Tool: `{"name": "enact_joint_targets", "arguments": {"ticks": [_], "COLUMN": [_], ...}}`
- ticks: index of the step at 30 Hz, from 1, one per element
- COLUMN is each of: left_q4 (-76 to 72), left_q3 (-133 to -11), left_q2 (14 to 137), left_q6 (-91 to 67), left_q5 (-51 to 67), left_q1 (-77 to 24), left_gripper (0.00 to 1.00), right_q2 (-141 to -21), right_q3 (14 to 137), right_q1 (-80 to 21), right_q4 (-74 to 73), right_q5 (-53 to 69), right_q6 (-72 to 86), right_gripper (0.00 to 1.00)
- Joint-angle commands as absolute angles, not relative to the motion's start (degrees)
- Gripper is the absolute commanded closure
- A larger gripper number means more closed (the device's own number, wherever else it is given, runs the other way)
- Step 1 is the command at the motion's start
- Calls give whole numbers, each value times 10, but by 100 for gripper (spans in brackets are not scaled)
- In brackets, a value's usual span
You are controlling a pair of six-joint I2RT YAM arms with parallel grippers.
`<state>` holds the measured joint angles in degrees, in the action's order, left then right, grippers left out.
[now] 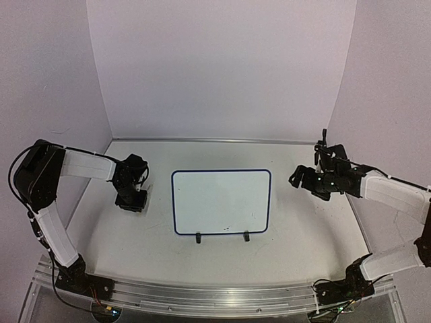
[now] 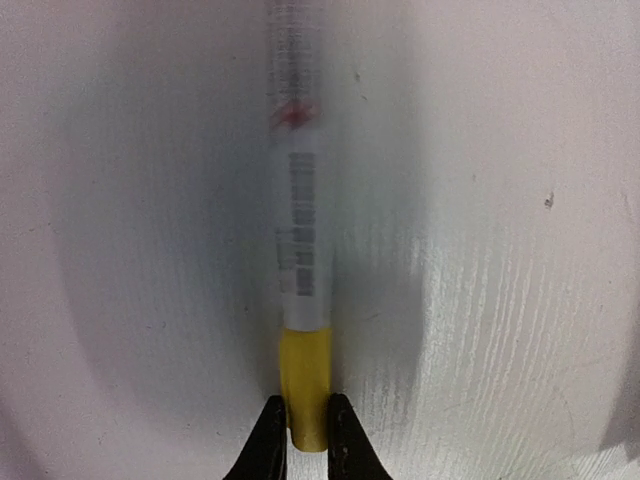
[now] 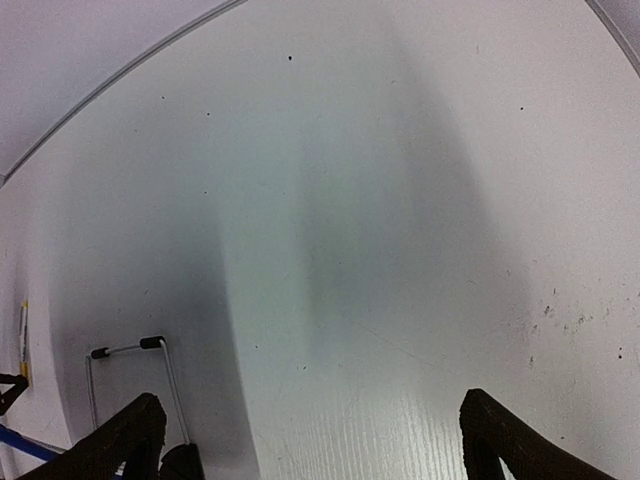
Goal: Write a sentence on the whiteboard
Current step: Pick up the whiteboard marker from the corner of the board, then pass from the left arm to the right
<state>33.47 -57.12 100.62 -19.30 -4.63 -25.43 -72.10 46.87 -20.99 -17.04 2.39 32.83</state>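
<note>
The whiteboard (image 1: 222, 198) lies flat mid-table, white with a dark blue frame and two black feet at its near edge. No sentence shows on it; its surface looks blank. My left gripper (image 1: 133, 202) is to the left of the board. In the left wrist view it (image 2: 303, 405) is shut on the yellow end of a white-barrelled marker (image 2: 305, 240) that points away over the table. My right gripper (image 1: 297, 179) is to the right of the board, open and empty, its jaws wide apart over bare table (image 3: 310, 400).
White walls close in the back and both sides of the table. A wire foot (image 3: 125, 350) and a bit of the board's blue frame (image 3: 20, 440) show at the lower left of the right wrist view. A metal rail (image 1: 215, 296) runs along the near edge.
</note>
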Motion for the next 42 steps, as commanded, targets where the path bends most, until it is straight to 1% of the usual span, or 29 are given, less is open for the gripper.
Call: {"name": "enact_joint_targets", "arguments": {"ticks": [1,4,9,12,16,18,20,23,24,28,31,35,39,42], "left_q4": [346,375,434,448,408,365,359,388,405,476,483,480,477,479], "left_q3": [-596,-609,-638,-643,-628,-611,-613,-649,-662,-704,-719,-741,-771,-800], "left_q2": [1028,1033,1011,946,841,777,723,688,685,699,704,716,752,787], "left_q6": [-186,-196,-246,-259,-216,-186,-169,-102,-73,-38,-50,-67,-76,-72], "left_q5": [-41,-49,-50,-102,-131,-85,-27,123,152,153,169,196,238,248], "left_q1": [-252,-252,-252,-252,-252,-252,-253,-262,-278,-375,-430,-488,-543,-580], "left_gripper": [94,100,100,100,100,100,100,100,100,100,100,100,100,100], "right_q2": [-728,-731,-753,-738,-697,-677,-676,-695,-701,-742,-754,-764,-773,-781], "right_q3": [515,552,654,675,662,659,685,747,762,798,812,830,824,812], "right_q1": [-203,-202,-201,-201,-201,-201,-200,-202,-202,-207,-234,-272,-305,-325], "right_q4": [-171,-197,-276,-283,-268,-258,-268,-313,-326,-371,-374,-388,-396,-402], "right_q5": [9,1,26,48,66,114,178,302,343,491,557,612,627,621], "right_q6": [315,297,256,234,200,185,191,179,172,171,180,191,193,190], "right_gripper": [2,2,2,2,2,2,2,2,2,2,2,2,2,2]}}
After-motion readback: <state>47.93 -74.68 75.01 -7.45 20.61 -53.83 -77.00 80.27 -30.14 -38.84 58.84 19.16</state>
